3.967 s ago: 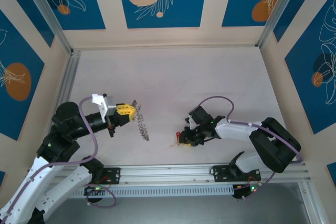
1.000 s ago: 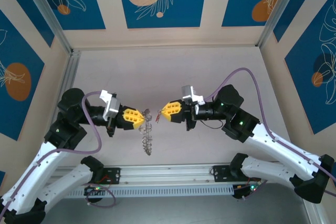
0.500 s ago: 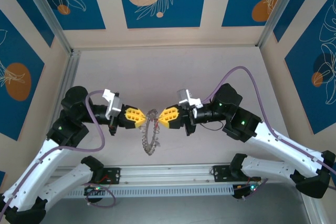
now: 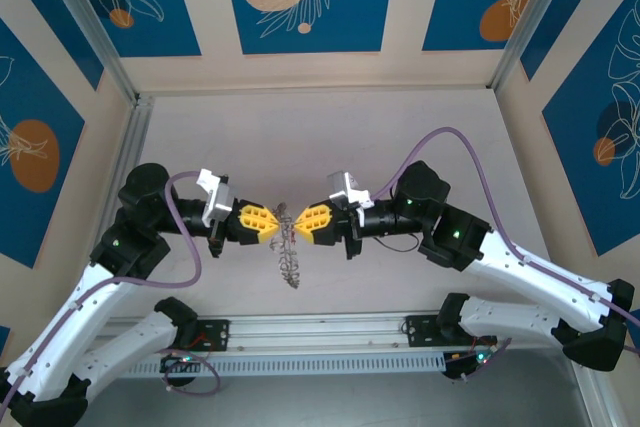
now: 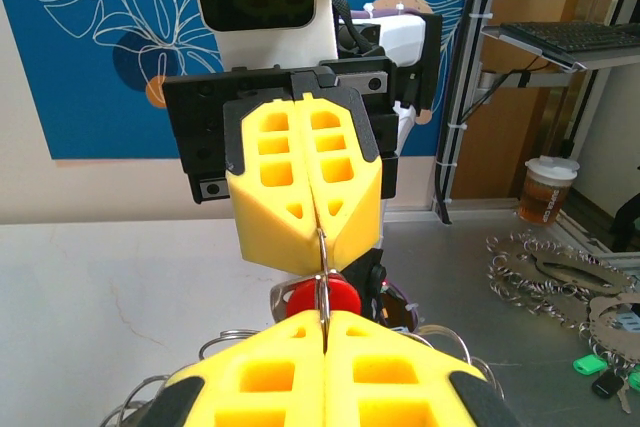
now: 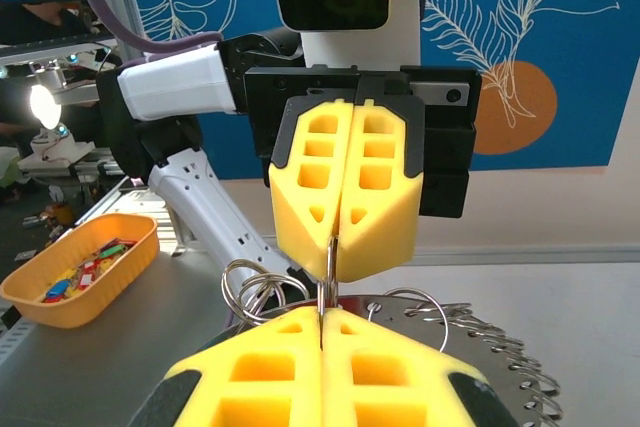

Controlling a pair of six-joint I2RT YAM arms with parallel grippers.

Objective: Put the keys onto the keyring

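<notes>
Keyring [image 4: 288, 257] hangs between the two hands, just under their meeting tips. It is a silvery bunch whose long axis runs from the tips toward the arm bases in the top view. Half a second ago it showed as an open loop with a gap between the hands. Now the hands have closed in tip to tip and the bunch reads narrower.

The left hand [image 4: 275, 225] is pressed fully closed on the ring's wire. In its wrist view the wire is a thin, upright, edge-on line rising from the seam of its fingers. The right hand [image 4: 298, 224] is also clamped tight, on the key [image 5: 342, 297], whose red head sits right at that hand's tips, against the left hand's.

The key's blade is hidden, so its direction cannot be told, and from above the key is too small to make out. In the right wrist view the ring's small loops fan out under the hand, cut off at the frame edge. The counter [image 4: 400, 137] lies beneath.
</notes>
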